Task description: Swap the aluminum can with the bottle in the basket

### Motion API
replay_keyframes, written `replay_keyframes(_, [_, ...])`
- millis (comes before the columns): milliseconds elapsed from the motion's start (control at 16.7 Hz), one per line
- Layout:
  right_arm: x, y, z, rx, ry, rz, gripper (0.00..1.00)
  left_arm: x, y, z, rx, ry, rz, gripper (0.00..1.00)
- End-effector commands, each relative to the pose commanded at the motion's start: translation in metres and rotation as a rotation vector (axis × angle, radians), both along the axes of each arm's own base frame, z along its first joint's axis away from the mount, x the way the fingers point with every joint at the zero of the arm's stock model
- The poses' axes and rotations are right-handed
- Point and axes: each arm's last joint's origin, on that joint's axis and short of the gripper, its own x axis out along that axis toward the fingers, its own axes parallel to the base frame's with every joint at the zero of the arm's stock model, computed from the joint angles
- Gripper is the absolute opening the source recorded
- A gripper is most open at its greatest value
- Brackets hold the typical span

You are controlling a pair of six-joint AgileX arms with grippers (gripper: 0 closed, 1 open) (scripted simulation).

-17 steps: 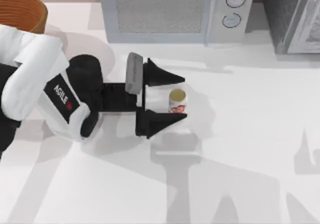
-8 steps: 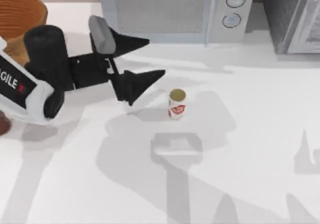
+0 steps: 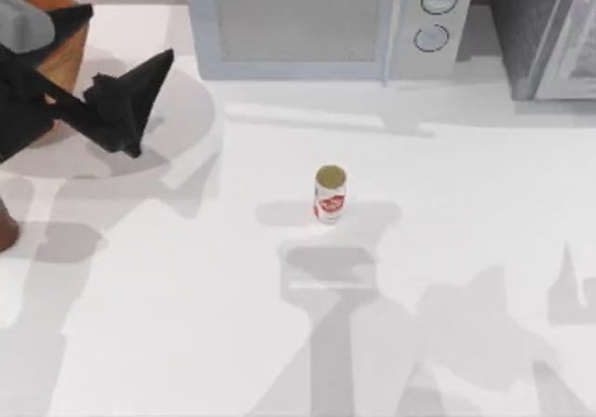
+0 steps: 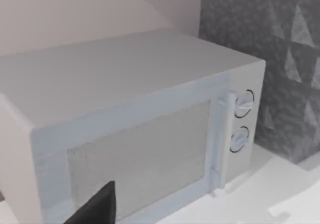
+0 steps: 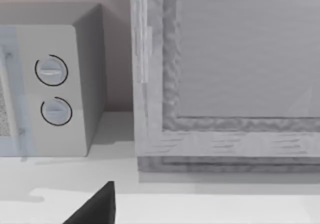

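The aluminum can stands upright near the middle of the table, white with a red label and a dull gold top, and nothing touches it. My left gripper hangs open at the far left, well away from the can and partly over the basket, whose orange-tan wicker wall shows beside it. One of its fingers shows dark in the left wrist view. A dark reddish-brown sliver of the bottle stands on the table at the left edge, outside the basket. A black part of my right gripper appears in the right wrist view.
A pale microwave stands along the back edge, with its dials also in the right wrist view. A grey textured cabinet fills the back right corner. Open tabletop surrounds the can.
My left gripper stood open around the can, then drew back left and toward the basket with nothing in it. The can has stayed in place.
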Motion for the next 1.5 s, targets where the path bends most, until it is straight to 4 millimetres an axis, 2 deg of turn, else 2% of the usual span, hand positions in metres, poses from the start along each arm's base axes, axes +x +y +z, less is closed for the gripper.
replay_keyframes(120, [0.000,0.000,0.000,0.000,0.000,0.000,1.00,-0.044,0.013,0.008,0.005,-0.024,0.138,1.00])
replay_keyframes(300, [0.000,0.000,0.000,0.000,0.000,0.000,1.00,-0.099,0.026,-0.003,0.007,-0.057,0.327,1.00])
replay_keyframes(420, [0.000,0.000,0.000,0.000,0.000,0.000,1.00,-0.124,0.032,-0.019,0.005,-0.072,0.436,1.00])
replay_keyframes(540, [0.000,0.000,0.000,0.000,0.000,0.000,1.00,-0.140,0.036,-0.038,0.004,-0.078,0.530,1.00])
replay_keyframes(720, [0.000,0.000,0.000,0.000,0.000,0.000,1.00,-0.151,0.040,-0.062,0.005,-0.070,0.633,1.00])
replay_keyframes(900, [0.000,0.000,0.000,0.000,0.000,0.000,1.00,-0.154,0.041,-0.075,0.007,-0.061,0.681,1.00])
replay_keyframes(1500, [0.000,0.000,0.000,0.000,0.000,0.000,1.00,-0.148,0.044,-0.077,0.018,-0.042,0.693,1.00])
